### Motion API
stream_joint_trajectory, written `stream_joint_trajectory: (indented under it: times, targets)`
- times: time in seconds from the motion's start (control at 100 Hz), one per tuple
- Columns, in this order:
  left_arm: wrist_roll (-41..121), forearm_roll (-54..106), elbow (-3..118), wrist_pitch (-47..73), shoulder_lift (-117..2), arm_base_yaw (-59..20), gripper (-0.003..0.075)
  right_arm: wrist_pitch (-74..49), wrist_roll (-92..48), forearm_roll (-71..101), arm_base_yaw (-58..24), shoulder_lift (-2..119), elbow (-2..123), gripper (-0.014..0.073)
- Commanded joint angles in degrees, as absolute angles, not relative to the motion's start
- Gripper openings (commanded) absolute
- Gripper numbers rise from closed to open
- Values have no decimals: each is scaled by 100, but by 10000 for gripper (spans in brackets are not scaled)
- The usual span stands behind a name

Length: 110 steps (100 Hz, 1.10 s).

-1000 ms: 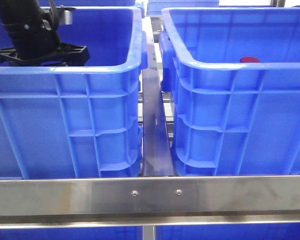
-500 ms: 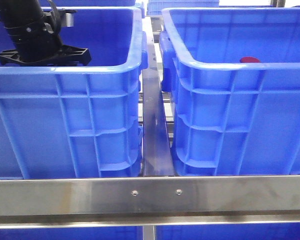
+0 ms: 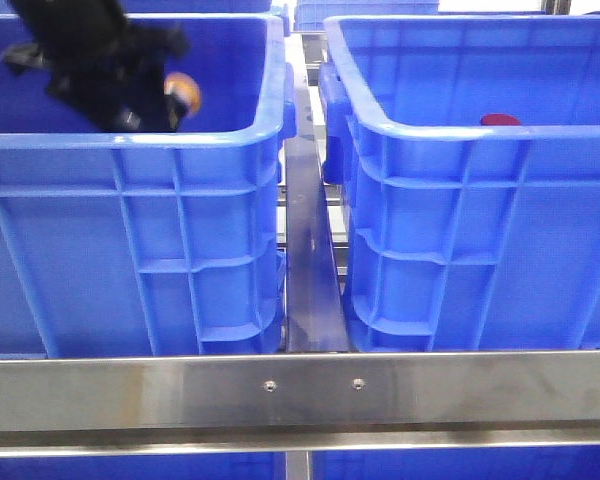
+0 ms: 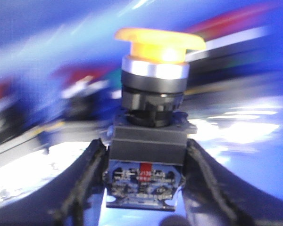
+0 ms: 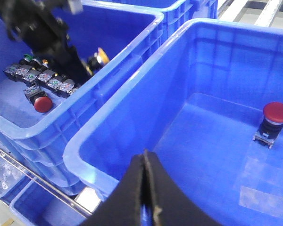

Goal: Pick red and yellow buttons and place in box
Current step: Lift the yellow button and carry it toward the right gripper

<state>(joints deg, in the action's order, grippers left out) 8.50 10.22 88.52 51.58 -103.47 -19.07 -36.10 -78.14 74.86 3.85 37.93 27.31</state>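
Left pincer (image 4: pixel 144 188) was raised inside the left crate (image 3: pixel 130 250), clamping the yellow button (image 4: pixel 153 84) by its black body. Right pincer (image 5: pixel 145 188) hovered over the box (image 5: pixel 132 122), fingers pressed together, holding nothing. The right wrist view showed one red button (image 5: pixel 273 120) on the box floor at 3 o'clock, and a second (image 5: pixel 40 101) among spare switches (image 5: pixel 42 77).

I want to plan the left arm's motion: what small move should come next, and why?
Probably carry it across to the right crate. The left gripper grips the yellow button by its black body, lifted inside the left crate, while a red button already stands in the right one.
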Motion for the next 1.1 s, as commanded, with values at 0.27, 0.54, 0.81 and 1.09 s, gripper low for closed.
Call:
stream_joint_trajectory:
  times: [0.27, 0.54, 0.81, 1.09]
  targets:
    - [2641, 3370, 9023, 5183, -9125, -2128, 136, -3565, -7861, 7738, 406, 3779, 2882, -69]
    - [3565, 4010, 9023, 5884, -9127, -2636, 136, -3565, -7861, 7738, 406, 3779, 2882, -69]
    - [3767, 4010, 9023, 6596, -9139, -3036, 136, -3506, -7861, 7789, 406, 3785, 2882, -69]
    - [3767, 4010, 9023, 6651, -9139, -3061, 136, -3495, -7861, 8033, 406, 3785, 2882, 251]
